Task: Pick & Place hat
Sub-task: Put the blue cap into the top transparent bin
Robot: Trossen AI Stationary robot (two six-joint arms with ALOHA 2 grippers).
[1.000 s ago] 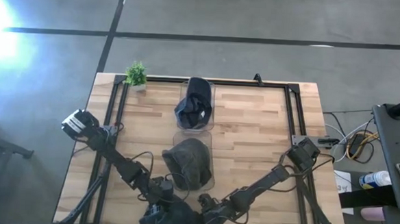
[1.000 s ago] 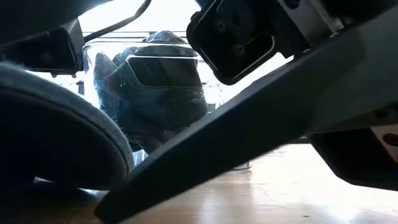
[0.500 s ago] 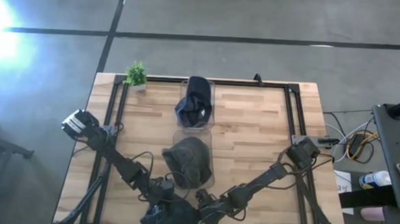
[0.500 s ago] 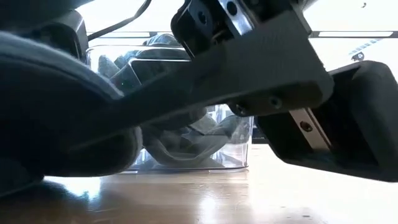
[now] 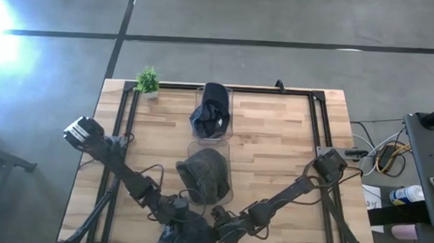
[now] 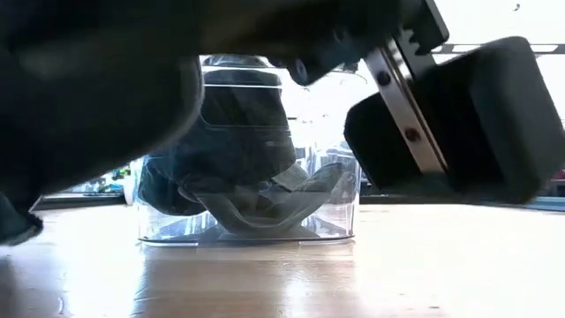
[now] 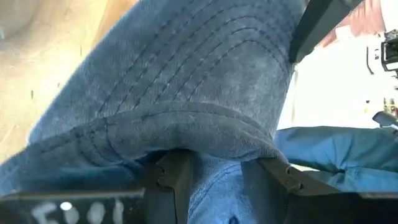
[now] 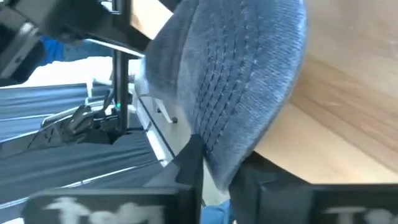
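You are handling a soft, light blue hat (image 7: pixel 186 93) of stitched fabric, and both arms are gripping it at the near edge of the worktop (image 5: pixel 275 139), between the two wrists. The left pincer (image 7: pixel 211 177) is pinching a fold of its brim, and the right pincer (image 8: pixel 214 168) is nipping the brim edge from the other side. Judge it as limp: it is sagging and creasing around the fingers, so a grip on the doubled, stitched brim is holding better than one on the thin crown, which would bunch and slip.

Two clear bins are sitting along the worktop's middle: the nearer bin (image 5: pixel 206 182) is carrying a grey hat (image 5: pixel 205 173), the farther bin (image 5: pixel 211 115) a dark cap (image 5: pixel 210 115). A small plant (image 5: pixel 148 81) is standing at the far left corner.

From above, the held hat is showing only as a dark patch at the picture's bottom edge, partly cut off. In the low view the arms are blocking most of the scene, so you are not seeing how high the hat is hanging
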